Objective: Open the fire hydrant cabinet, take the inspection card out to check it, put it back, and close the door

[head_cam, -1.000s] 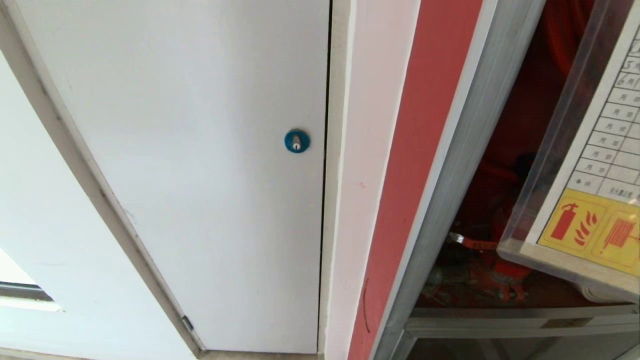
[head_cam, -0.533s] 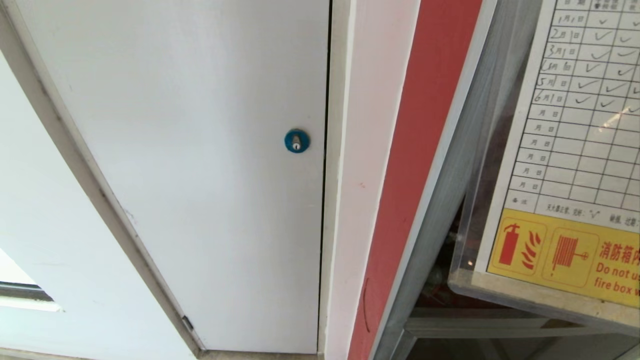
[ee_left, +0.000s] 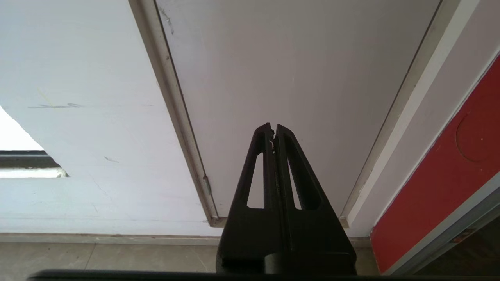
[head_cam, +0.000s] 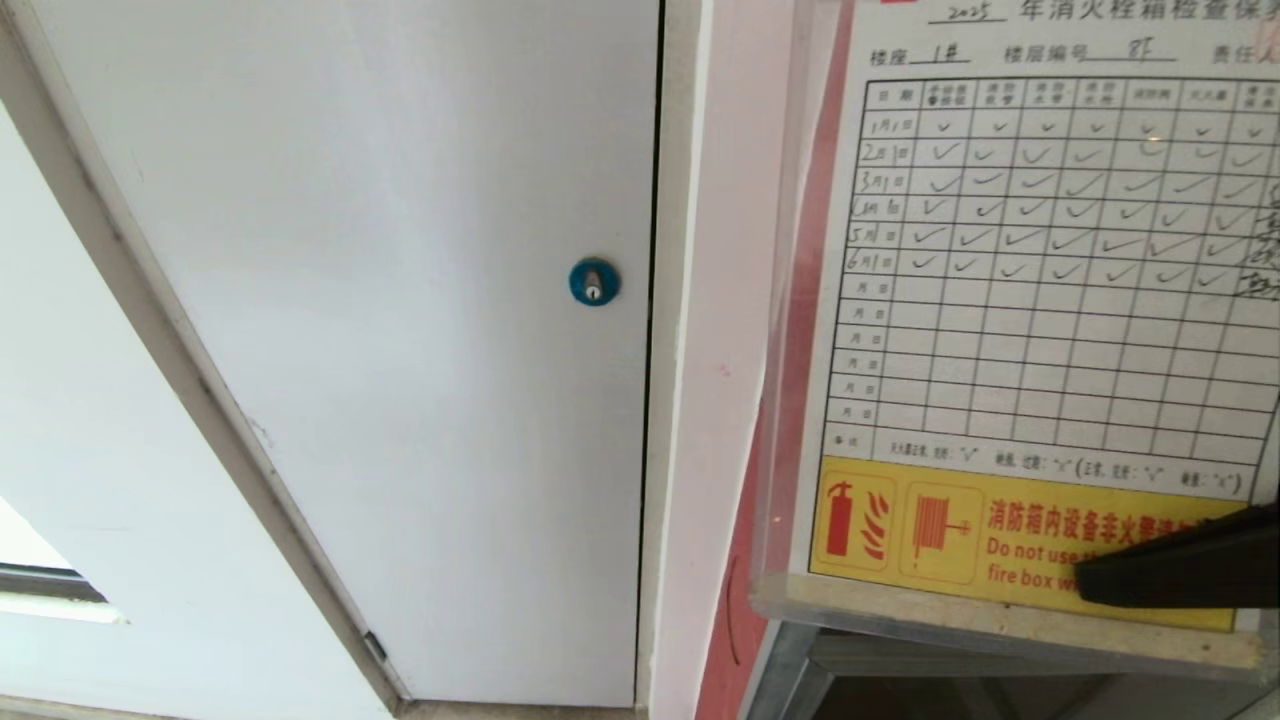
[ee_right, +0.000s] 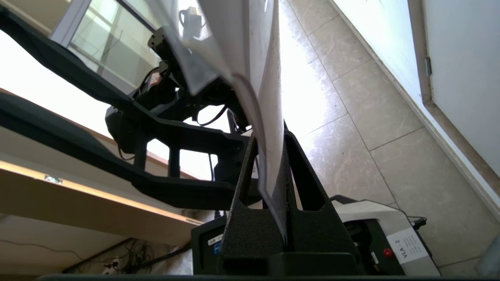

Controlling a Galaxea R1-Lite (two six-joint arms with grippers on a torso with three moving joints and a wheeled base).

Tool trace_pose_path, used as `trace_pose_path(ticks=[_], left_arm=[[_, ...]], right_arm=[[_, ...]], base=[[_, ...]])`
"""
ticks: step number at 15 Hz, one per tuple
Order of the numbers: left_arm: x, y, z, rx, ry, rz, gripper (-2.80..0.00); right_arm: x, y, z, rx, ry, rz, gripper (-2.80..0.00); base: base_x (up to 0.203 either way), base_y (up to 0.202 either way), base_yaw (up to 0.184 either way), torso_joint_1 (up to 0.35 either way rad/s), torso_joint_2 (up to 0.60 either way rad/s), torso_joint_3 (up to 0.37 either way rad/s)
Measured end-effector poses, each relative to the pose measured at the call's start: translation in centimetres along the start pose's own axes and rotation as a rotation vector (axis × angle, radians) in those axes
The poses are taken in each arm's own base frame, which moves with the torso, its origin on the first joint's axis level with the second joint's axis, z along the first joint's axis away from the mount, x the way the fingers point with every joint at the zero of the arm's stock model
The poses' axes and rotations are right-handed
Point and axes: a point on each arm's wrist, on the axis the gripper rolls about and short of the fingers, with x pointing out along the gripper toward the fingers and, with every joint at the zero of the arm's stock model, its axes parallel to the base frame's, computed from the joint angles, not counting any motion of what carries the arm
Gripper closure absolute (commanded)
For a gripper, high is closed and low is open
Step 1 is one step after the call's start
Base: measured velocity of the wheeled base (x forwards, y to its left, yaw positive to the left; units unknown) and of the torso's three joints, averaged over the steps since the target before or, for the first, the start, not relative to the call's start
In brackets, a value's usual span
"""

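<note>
Clearly the right gripper (ee_right: 273, 164) has its fingers clamped on the inspection card (head_cam: 1040, 330). Left gripper (ee_left: 273, 130) fingers are pressed together, empty. The card's right edge is cut off, its small print perhaps unreadable.

My card (head_cam: 1050, 330) runs off the head view's top and right edges, so its heading and last columns are cut away. My right finger (head_cam: 1180, 570) covers part of the yellow warning strip, its English line broken off mid-word. Behind the card, the cabinet (head_cam: 800, 330) shows a red sliver and some of its grey lower frame; its inside is hidden. The small print under the grid is, I think, a legend, too tiny to read.
</note>
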Motion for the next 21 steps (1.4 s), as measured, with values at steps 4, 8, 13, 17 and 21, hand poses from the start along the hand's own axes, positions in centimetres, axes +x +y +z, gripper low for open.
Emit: trace_pose_path(ticks=[4, 8, 13, 17, 21], left_arm=[[0.0, 0.0, 0.0, 0.0, 0.0, 0.0, 0.0], [0.0, 0.0, 0.0, 0.0, 0.0, 0.0, 0.0], [0.0, 0.0, 0.0, 0.0, 0.0, 0.0, 0.0], [0.0, 0.0, 0.0, 0.0, 0.0, 0.0, 0.0], [0.0, 0.0, 0.0, 0.0, 0.0, 0.0, 0.0]], right_arm=[[1.8, -1.7, 0.4, -0.005, 0.014, 0.035, 0.0], [3.3, -2.6, 0.9, 0.006, 0.028, 0.071, 0.0], [4.6, -3.8, 1.6, 0.026, 0.014, 0.089, 0.0], [6.1, -4.5, 2.0, 0.027, 0.016, 0.119, 0.0], [7.0, -5.0, 2.1, 0.064, 0.036, 0.134, 0.0]], base=[[0.0, 0.0, 0.0, 0.0, 0.0, 0.0], [0.0, 0.0, 0.0, 0.0, 0.0, 0.0], [0.0, 0.0, 0.0, 0.0, 0.0, 0.0], [0.0, 0.0, 0.0, 0.0, 0.0, 0.0], [0.0, 0.0, 0.0, 0.0, 0.0, 0.0]])
